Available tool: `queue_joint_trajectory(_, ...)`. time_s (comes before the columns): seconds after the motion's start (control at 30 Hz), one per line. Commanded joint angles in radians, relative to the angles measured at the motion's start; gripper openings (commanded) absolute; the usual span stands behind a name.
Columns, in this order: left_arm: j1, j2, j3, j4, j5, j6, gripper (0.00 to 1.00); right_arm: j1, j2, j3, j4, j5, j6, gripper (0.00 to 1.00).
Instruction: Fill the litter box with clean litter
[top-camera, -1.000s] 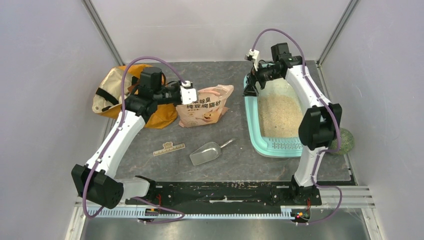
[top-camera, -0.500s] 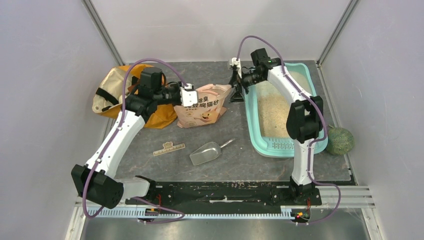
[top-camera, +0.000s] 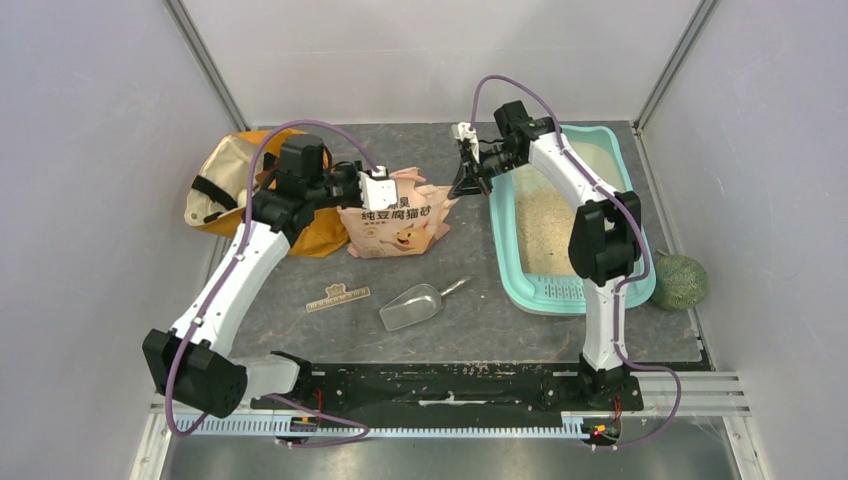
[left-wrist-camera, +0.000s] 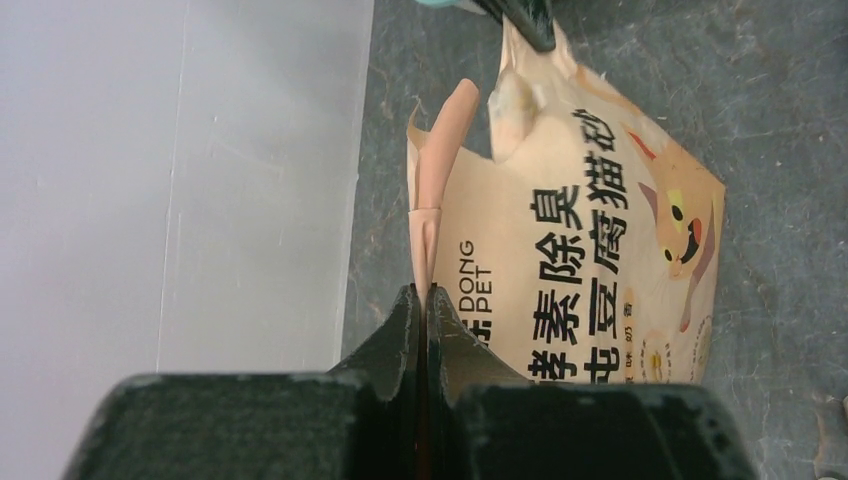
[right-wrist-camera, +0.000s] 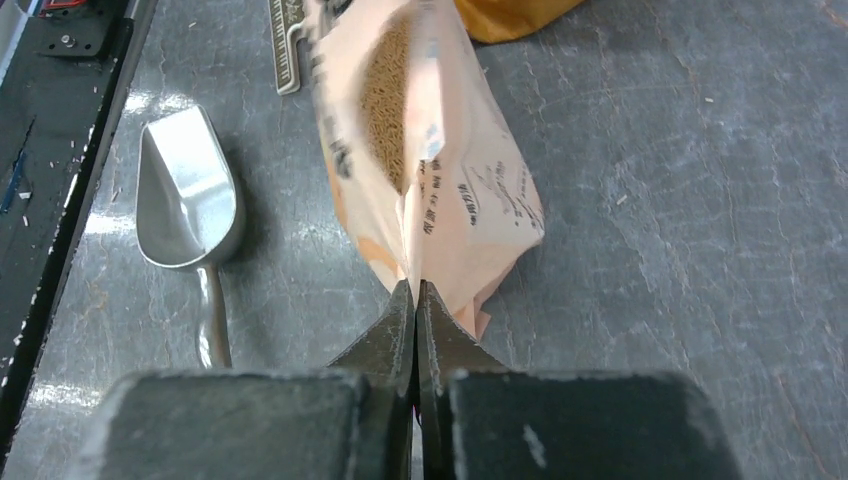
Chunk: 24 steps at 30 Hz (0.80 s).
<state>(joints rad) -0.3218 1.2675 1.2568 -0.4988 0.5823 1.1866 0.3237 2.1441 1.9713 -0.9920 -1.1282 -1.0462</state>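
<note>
1. at the rear middle of the surface (top-camera: 480, 335): peach-pink pouch (top-camera: 395, 222) sits between the orange bag (top-camera: 235, 185) and the litter box (top-camera: 505, 262), printed face toward the arm bases
2. left jaws: clenched on the top edge of the pouch (left-wrist-camera: 580, 260) at its left corner, with the film pinched flat between them
3. right jaws: clenched on the pouch (right-wrist-camera: 440, 190) at its opposite top corner, gripping the side seam
4. pouch mouth gapes open between the two grips; the right wrist view shows tan granules (right-wrist-camera: 385, 90) inside
5. litter box lies on the right side of the surface, perforated lip at the near end; the right arm reaches across its far left corner
6. clean litter (top-camera: 545, 230) lies in a beige layer over the middle of the box floor; the far end shows pale cream
7. scoop (top-camera: 412, 305) lies flat on the surface, near side of the pouch, apart from it, handle toward the box
8. green round object (top-camera: 680, 282) rests just beside the box's right rim
</note>
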Motion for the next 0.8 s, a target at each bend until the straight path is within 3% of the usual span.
queue_joint_trajectory(0.0, 0.027, -0.055, 0.011, -0.012, -0.093, -0.071, 0.12, -0.060, -0.017, 0.037, -0.031, 0.010, -0.039, 0.00)
queue_joint_trajectory(0.07, 0.052, -0.064, 0.019, -0.057, -0.106, -0.142, 0.45, -0.073, -0.016, 0.043, -0.031, 0.014, -0.029, 0.00)
queue_joint_trajectory(0.1, 0.072, -0.064, 0.024, -0.067, -0.111, -0.214, 0.57, -0.075, -0.016, 0.044, -0.032, 0.020, -0.026, 0.00)
queue_joint_trajectory(0.23, 0.115, -0.051, 0.068, -0.189, -0.052, -0.384, 0.82, -0.070, -0.025, 0.041, -0.031, 0.009, -0.011, 0.00)
queue_joint_trajectory(0.33, 0.115, -0.074, 0.011, -0.201, 0.012, -0.438, 0.84, -0.068, -0.038, 0.021, -0.033, -0.002, -0.024, 0.00)
queue_joint_trajectory(0.5, 0.118, -0.069, -0.081, -0.033, -0.023, -0.502, 0.86, -0.068, -0.059, -0.007, -0.037, 0.014, -0.062, 0.00)
queue_joint_trajectory(0.63, 0.039, -0.120, -0.120, 0.071, -0.054, -0.414, 0.87, -0.067, -0.060, 0.009, -0.063, -0.002, -0.057, 0.00)
queue_joint_trajectory(0.77, -0.063, -0.080, -0.145, 0.085, -0.110, -0.160, 0.88, -0.067, -0.059, 0.016, -0.090, 0.007, -0.068, 0.00)
